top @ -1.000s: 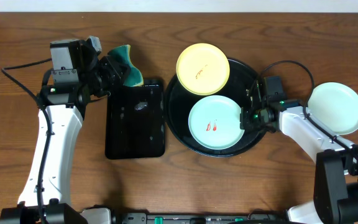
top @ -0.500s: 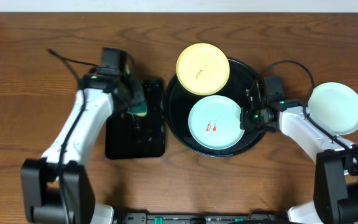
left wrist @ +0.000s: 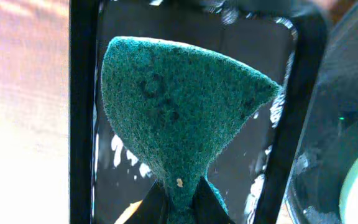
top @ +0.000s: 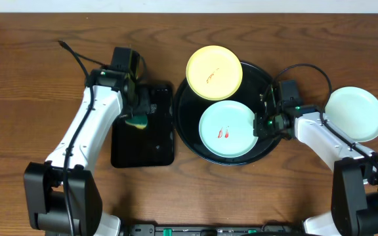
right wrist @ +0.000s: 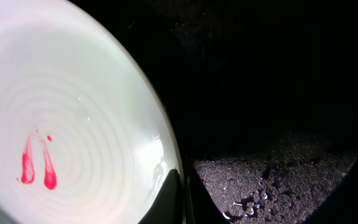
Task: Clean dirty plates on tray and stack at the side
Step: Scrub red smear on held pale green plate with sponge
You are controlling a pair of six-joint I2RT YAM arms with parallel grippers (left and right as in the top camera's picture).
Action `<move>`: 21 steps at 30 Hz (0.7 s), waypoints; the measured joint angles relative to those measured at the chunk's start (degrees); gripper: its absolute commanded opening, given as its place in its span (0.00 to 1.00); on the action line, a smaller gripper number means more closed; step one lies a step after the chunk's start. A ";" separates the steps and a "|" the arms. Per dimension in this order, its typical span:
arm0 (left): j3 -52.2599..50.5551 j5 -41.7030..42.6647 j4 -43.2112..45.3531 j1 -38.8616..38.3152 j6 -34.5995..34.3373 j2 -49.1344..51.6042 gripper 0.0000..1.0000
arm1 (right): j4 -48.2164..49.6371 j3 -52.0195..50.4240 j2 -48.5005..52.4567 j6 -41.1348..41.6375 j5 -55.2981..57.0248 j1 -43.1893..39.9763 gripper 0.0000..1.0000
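Note:
The round black tray (top: 268, 78) holds a pale mint plate (top: 227, 128) with two red smears and a pale yellow plate (top: 214, 72) with an orange smear resting over its far rim. A second mint plate (top: 354, 113) lies on the table at the right. My right gripper (top: 260, 126) is shut on the right rim of the smeared mint plate (right wrist: 73, 137), one finger over and one under the edge (right wrist: 183, 198). My left gripper (top: 138, 113) is shut on a green sponge (left wrist: 179, 118) and holds it over the rectangular black tray (top: 143, 141).
The rectangular black tray (left wrist: 82, 112) is wet and sits just left of the round tray, whose rim shows in the left wrist view (left wrist: 328, 143). Water drops lie on the round tray's floor (right wrist: 272, 180). Bare wooden table lies all round.
My left arm swung right and down, carrying the sponge from beyond the rectangular tray's far left corner to over its upper left part. The right arm and plates have not moved.

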 measured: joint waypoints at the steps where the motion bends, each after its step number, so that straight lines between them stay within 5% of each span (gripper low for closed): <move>1: 0.17 0.07 0.04 -0.28 0.33 0.00 0.07 | 0.00 0.00 0.00 0.00 0.00 0.00 0.01; 10: 0.20 10.82 8.15 -11.45 3.58 0.02 0.07 | 0.00 0.00 0.00 0.00 0.00 0.00 0.01; 21: 0.39 13.88 19.19 -23.96 -9.53 9.79 0.07 | -0.09 0.00 0.00 0.00 0.00 0.00 0.01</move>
